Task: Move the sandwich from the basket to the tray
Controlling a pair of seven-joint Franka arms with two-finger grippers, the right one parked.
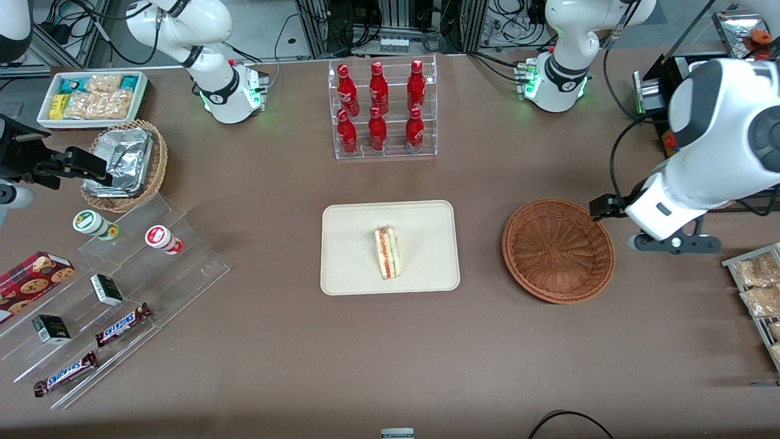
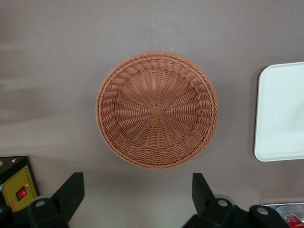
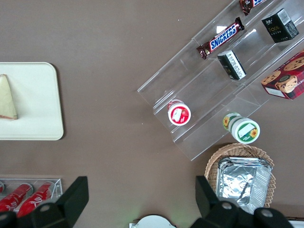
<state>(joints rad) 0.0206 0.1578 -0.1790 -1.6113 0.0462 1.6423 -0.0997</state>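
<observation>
- The brown counter (image 1: 274, 341) holds everything.
- The tray (image 1: 426, 274) lies flat in the middle.
- The basket (image 2: 157, 110) sits beside the tray, with nothing in it.
- The gripper (image 2: 137, 197) hangs above the basket, spread wide, holding nothing.
- The sandwich (image 1: 387, 252) rests on the tray.

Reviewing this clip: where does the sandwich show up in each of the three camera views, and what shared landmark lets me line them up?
Front view: the sandwich lies on the tray, with the empty basket beside the tray.
Left wrist view: not in it; the basket and a tray edge show, above the open gripper.
Right wrist view: the sandwich sits on the tray.
Shared landmark: the tray.
</observation>
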